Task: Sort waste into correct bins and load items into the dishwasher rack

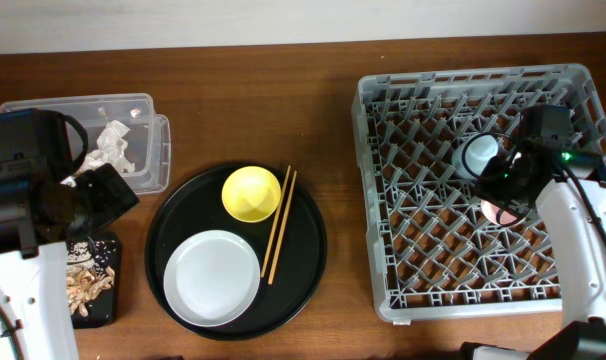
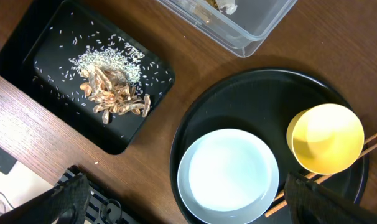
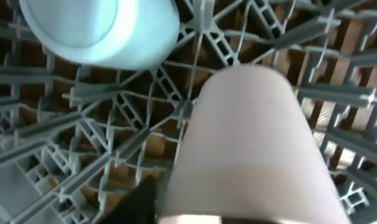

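looks like a robot test lab: two arms (image 1: pixel 583 250) at a wooden desk (image 1: pixel 333 120) carrying a dish rack (image 1: pixel 473 78).

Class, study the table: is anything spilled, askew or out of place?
Nothing serious stands out. Rice lies scattered loosely around the scraps, but it all stays inside the black tray. None shows on the table.
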### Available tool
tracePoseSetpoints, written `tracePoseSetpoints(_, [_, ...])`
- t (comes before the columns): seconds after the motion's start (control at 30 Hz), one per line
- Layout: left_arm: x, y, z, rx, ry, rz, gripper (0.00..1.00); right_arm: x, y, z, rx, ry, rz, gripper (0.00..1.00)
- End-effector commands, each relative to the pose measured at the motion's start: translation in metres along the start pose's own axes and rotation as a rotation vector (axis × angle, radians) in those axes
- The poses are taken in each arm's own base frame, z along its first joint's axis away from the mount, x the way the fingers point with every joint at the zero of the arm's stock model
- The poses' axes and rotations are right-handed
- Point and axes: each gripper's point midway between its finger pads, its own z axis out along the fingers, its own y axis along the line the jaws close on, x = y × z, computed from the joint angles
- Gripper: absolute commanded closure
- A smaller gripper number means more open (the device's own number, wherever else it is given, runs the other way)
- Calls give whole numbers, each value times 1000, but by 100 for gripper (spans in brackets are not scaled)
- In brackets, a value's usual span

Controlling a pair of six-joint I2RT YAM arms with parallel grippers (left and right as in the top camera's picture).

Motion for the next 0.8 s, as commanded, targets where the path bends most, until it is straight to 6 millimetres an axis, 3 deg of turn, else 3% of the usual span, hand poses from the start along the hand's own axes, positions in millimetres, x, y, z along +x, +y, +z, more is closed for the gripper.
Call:
tracePoseSetpoints(0.0, [-1, 2, -6, 11, -18, -19, 1, -4, -2, 2, 19, -22, 26, 74])
tracePoseSetpoints(0.13, [-1, 2, -6, 11, -18, -19, 1, -6, -2, 2, 17, -29, 30, 94])
tracePoseSetpoints(0.3, [-1, 2, -6, 11, -18, -19, 1, -5, -1, -4, 14, -24, 33, 96])
tracePoseSetpoints(0.4, [-1, 2, -6, 11, -18, -19, 1, -6, -2, -27, 14, -23, 32, 96])
tracePoseSetpoints(0.57, [-1, 2, -6, 11, -18, -19, 1, -7, 4, -89, -41, -44, -44, 96])
tracePoseSetpoints(0.63, [-1, 2, -6, 11, -18, -19, 1, 6, 30, -114, -218, -25, -209, 96])
tracePoseSetpoints(0.77, [-1, 2, -6, 11, -18, -19, 1, 29, 61, -119, -431, 58, -336, 96])
